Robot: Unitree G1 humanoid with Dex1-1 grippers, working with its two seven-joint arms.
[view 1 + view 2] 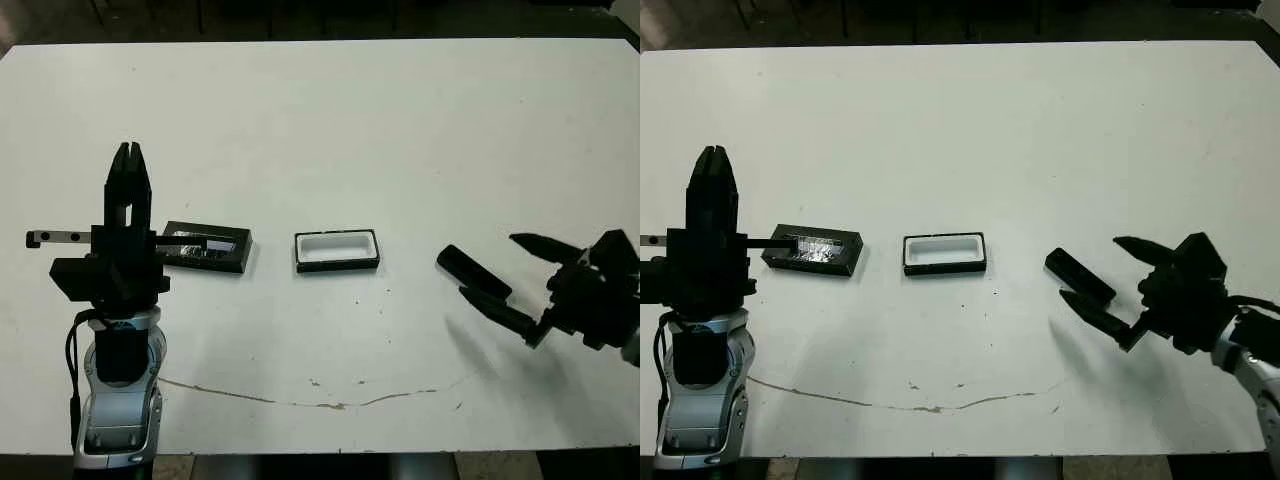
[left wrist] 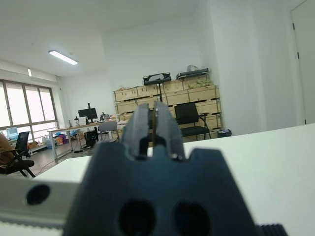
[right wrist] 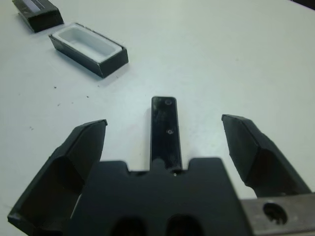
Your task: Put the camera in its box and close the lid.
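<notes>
The camera (image 1: 472, 270) is a slim black bar lying flat on the white table, right of the box. My right gripper (image 1: 489, 265) is open just above it. In the right wrist view the camera (image 3: 165, 128) lies lengthwise between the two spread fingers, which do not touch it. The box (image 1: 337, 262), black with a white lining, sits open and empty at the table's middle. The lid (image 1: 205, 247), flat and black with a shiny strip, lies left of the box. My left gripper (image 1: 126, 150) points upward near the lid, shut and empty.
A thin brown crack line (image 1: 300, 402) runs along the table near the front edge. The left wrist view looks past the shut fingers (image 2: 153, 123) into an office with desks, chairs and shelves, and a seated person (image 2: 6, 150) far off.
</notes>
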